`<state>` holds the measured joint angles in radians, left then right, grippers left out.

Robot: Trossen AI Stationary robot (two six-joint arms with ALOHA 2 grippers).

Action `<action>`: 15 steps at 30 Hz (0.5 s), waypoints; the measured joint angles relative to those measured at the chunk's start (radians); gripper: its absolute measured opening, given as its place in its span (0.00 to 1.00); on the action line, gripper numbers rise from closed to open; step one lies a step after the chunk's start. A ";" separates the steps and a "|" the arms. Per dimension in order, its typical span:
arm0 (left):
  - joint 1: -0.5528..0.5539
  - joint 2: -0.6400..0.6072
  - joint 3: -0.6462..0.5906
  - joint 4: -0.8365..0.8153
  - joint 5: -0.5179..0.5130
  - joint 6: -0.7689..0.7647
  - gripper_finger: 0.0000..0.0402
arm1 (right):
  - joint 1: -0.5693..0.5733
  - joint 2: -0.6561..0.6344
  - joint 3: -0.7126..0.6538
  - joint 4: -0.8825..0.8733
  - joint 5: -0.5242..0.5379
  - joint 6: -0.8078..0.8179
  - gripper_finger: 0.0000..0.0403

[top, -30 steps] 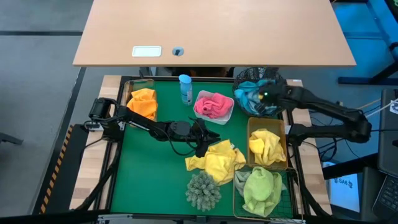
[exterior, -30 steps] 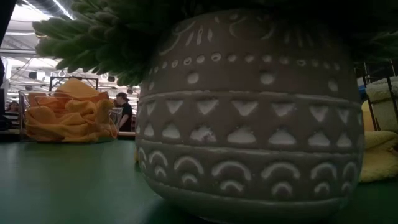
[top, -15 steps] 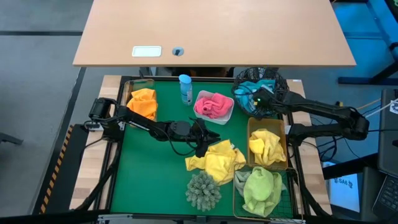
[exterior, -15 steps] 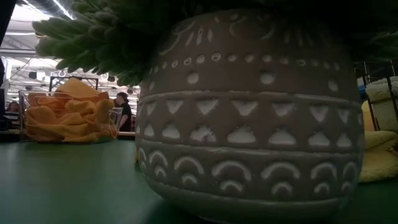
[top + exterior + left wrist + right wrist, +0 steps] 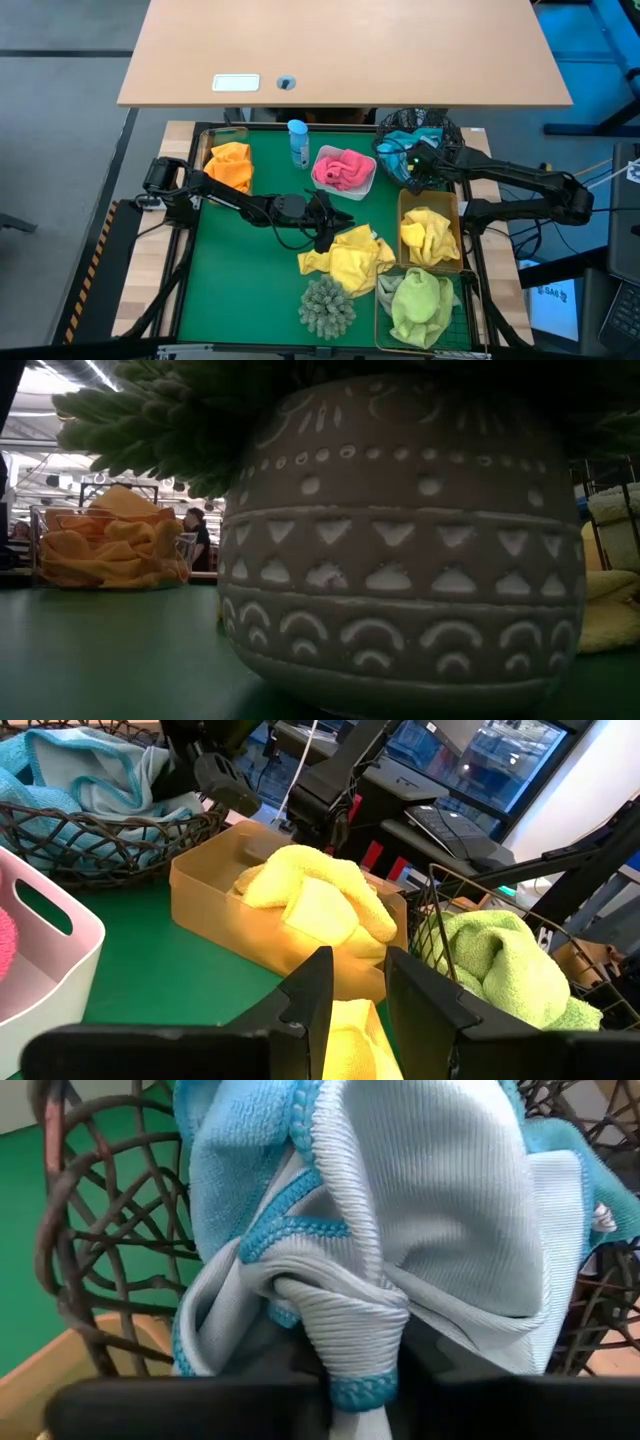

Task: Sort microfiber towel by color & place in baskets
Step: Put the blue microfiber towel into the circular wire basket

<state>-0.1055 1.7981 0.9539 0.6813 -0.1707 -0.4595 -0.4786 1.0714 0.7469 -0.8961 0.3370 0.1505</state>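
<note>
My right gripper [image 5: 411, 160] reaches down into the round black wire basket [image 5: 446, 132] at the far right, opening on a teal-blue towel [image 5: 400, 1210] that fills its wrist view. My left gripper [image 5: 322, 232] stands open mid-table at the far-left edge of a loose yellow towel [image 5: 349, 259] lying on the green mat. In the left wrist view the yellow cloth [image 5: 346, 1042] shows low between the fingers; whether they touch it cannot be told. Orange towels [image 5: 230, 165], pink towels [image 5: 341, 169], a yellow towel [image 5: 428, 234] and a pale green towel [image 5: 420, 303] lie in their baskets. My right gripper has a bunched fold of the teal-blue towel with its blue hem [image 5: 352, 1365] between its two fingers, several layers together. The fingers slant steeply down from above. The rest of the towel lies heaped inside the wire basket [image 5: 90, 1270].
A small blue bottle [image 5: 298, 142] stands at the far edge between the orange and pink baskets. A shaggy grey-green plant in a patterned grey pot [image 5: 327, 307] stands near the front and fills the low view [image 5: 400, 560]. Bare mat [image 5: 240, 280] lies front left.
My right gripper has come down into the black wire basket, shifting a little toward the table's left and tipping steeper, and the teal-blue towel has gone down with it.
</note>
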 joint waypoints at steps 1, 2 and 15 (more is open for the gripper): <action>0.000 0.000 0.000 0.000 0.000 0.000 0.22 | 0.000 0.000 0.005 -0.007 -0.001 0.000 0.20; 0.000 0.000 0.000 0.000 0.000 0.000 0.22 | 0.000 0.000 0.013 -0.013 -0.001 0.000 0.24; 0.000 0.000 0.000 0.000 0.000 0.000 0.22 | 0.000 0.000 0.299 -0.260 -0.034 0.000 0.57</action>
<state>-0.1055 1.7981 0.9539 0.6815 -0.1703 -0.4595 -0.4782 1.0714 1.0459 -1.1558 0.3029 0.1508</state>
